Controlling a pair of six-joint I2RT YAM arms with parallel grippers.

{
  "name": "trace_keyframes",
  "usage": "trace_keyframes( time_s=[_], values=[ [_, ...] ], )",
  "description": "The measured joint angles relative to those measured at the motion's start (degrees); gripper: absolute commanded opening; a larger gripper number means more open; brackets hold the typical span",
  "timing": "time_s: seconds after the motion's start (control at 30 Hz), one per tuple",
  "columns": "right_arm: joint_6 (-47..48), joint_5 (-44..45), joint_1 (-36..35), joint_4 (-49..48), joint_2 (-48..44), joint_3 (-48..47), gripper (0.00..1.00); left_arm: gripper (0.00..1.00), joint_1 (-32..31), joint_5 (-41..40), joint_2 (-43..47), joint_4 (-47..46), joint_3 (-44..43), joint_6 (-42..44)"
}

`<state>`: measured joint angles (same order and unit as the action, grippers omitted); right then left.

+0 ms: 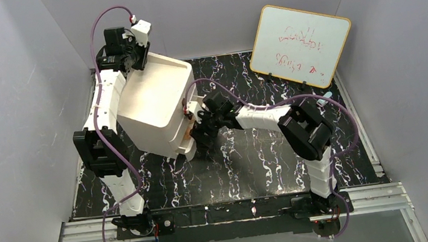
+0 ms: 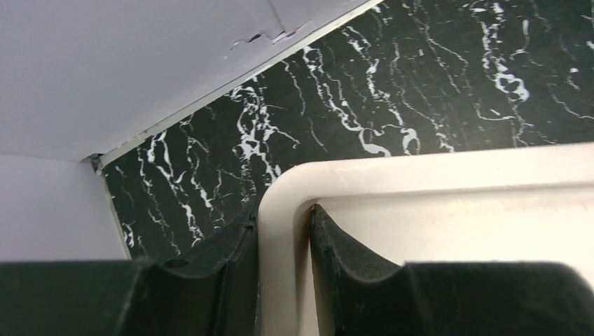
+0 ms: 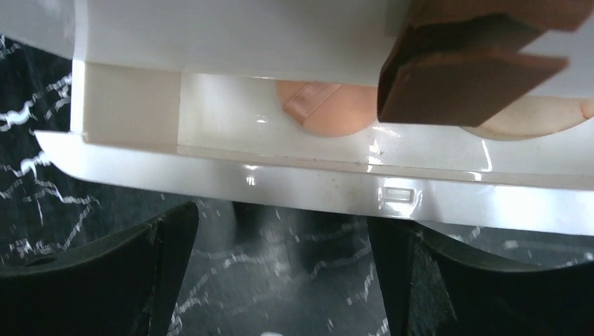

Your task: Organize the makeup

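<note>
A white organizer box [image 1: 155, 106] stands flat on the black marble table. My left gripper [image 1: 131, 57] is shut on its far rim: in the left wrist view the fingers [image 2: 343, 273] pinch the white rim [image 2: 280, 231] at a corner. My right gripper [image 1: 197, 129] stands open at the box's low front side, and in the right wrist view my right gripper [image 3: 280, 280] has only table between its fingers. Just beyond it a drawer [image 3: 315, 185] is ajar under a brown knob [image 3: 462, 77]. Of the makeup, a copper-pink disc [image 3: 329, 112] and a paler round one [image 3: 532, 119] show inside.
A whiteboard [image 1: 300, 44] with red writing leans at the back right, with a small light-blue object [image 1: 328, 94] by its lower corner. Grey walls close in the table on the left, back and right. The arm bases sit on a metal rail [image 1: 228, 214] at the near edge.
</note>
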<state>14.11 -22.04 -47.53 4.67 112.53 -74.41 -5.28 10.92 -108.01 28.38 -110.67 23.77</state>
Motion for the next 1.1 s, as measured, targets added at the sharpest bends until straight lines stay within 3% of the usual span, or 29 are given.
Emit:
trace_keyframes(
  time_s=[0.23, 0.53, 0.83, 0.97, 1.03, 1.1],
  values=[
    [-5.27, 3.58, -5.31, -6.03, 4.46, -3.61, 0.99, 0.0, 1.62, -1.25, -0.02, -0.48, 0.09, 2.19],
    [-9.68, 17.57, -10.69, -29.77, 6.58, 4.35, 0.99, 0.0, 1.73, 1.29, 0.0, -0.11, 0.09, 3.56],
    [-2.19, 36.04, -18.18, -51.43, 11.78, 9.33, 0.99, 0.0, 1.11, 1.44, 0.2, -0.28, 0.11, 3.89],
    [0.76, 39.89, -20.09, -56.41, 13.66, 9.33, 0.99, 0.0, 0.83, 1.51, 0.2, -0.74, 0.07, 4.7],
    [2.16, 40.54, -20.5, -56.48, 13.66, 9.35, 0.99, 0.06, 0.7, 1.05, 0.2, -0.72, 0.04, 4.72],
    [2.82, 40.39, -20.68, -55.95, 13.14, 9.73, 0.99, 0.22, 0.55, 0.22, 0.17, -0.57, -0.17, 4.7]
  ],
)
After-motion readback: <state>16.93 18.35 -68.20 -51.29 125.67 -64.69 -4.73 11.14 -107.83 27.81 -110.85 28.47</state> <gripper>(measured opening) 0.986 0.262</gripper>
